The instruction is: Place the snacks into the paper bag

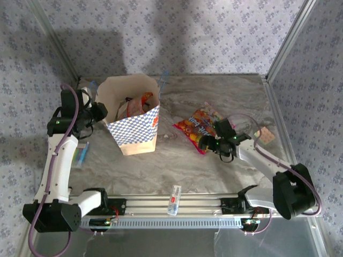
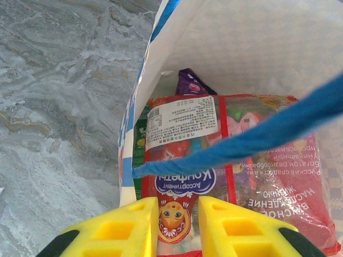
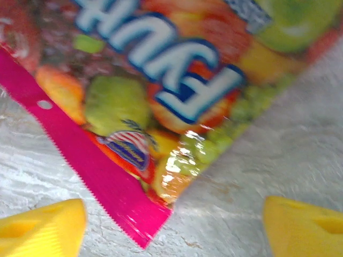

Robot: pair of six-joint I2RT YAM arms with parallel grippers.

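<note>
The paper bag point(image 1: 136, 127) stands open at the back left, with several snacks point(image 1: 143, 103) in it. My left gripper point(image 1: 99, 113) is at its left rim. In the left wrist view its yellow fingers point(image 2: 128, 230) stand a narrow gap apart over a red packet point(image 2: 257, 176) inside the bag point(image 2: 246, 43), pinching nothing I can see; a purple packet point(image 2: 190, 83) lies behind. A fruit-print packet point(image 1: 197, 127) lies flat on the table. My right gripper point(image 1: 205, 143) is open just short of its pink sealed corner point(image 3: 115, 193), fingers point(image 3: 48, 227) wide.
A blue cord handle point(image 2: 257, 136) crosses the bag's mouth. A teal packet point(image 1: 81, 154) lies under the left arm. A small clear tube point(image 1: 174, 199) rests by the front rail, and a tan square pad point(image 1: 265, 135) sits at the right. Patterned walls close the table.
</note>
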